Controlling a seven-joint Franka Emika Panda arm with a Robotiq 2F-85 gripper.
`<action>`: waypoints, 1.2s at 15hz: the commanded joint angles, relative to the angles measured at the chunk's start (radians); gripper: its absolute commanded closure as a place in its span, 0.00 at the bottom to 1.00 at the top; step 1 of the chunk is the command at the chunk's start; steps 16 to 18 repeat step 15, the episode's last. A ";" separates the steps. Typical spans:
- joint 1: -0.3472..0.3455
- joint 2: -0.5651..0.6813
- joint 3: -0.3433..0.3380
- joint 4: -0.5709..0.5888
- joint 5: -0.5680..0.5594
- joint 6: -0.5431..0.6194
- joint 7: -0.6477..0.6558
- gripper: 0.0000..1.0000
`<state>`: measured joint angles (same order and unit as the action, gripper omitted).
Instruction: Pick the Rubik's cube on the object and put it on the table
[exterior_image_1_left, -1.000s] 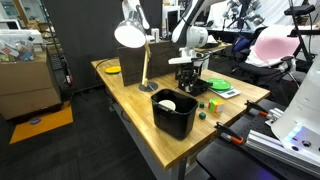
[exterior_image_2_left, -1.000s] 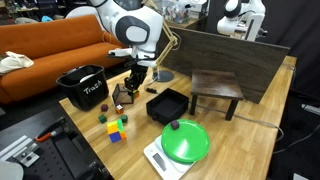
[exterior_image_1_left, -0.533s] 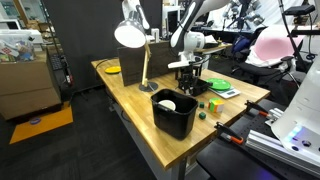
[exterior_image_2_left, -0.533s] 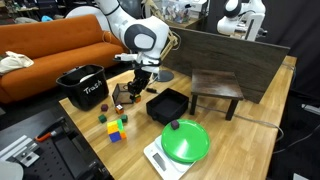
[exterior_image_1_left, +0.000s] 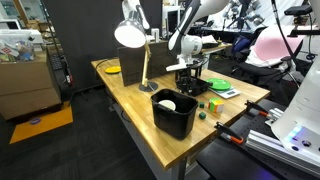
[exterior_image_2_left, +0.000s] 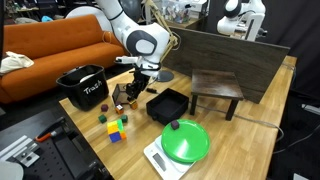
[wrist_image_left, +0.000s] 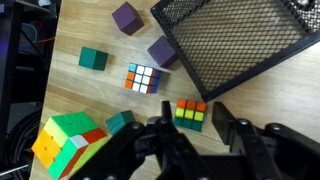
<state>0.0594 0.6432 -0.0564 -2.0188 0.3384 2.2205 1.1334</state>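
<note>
Lifting straight up looks like the best move now. In the wrist view the gripper (wrist_image_left: 193, 132) is about half open and holds nothing. The Rubik's cube (wrist_image_left: 190, 113) sits low in the middle of the frame, between the two fingers. It seems to rest on the table (wrist_image_left: 100, 95), just beside the black tray (wrist_image_left: 240, 45) at the upper right. Go up slowly with no swing, so no finger bumps it or the other cube (wrist_image_left: 144, 78).
</note>
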 joint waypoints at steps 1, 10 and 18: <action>-0.034 -0.018 0.014 -0.004 0.048 -0.023 -0.018 0.23; -0.017 -0.115 -0.001 -0.061 0.022 -0.047 0.031 0.00; -0.013 -0.186 0.000 -0.124 0.021 -0.065 0.034 0.00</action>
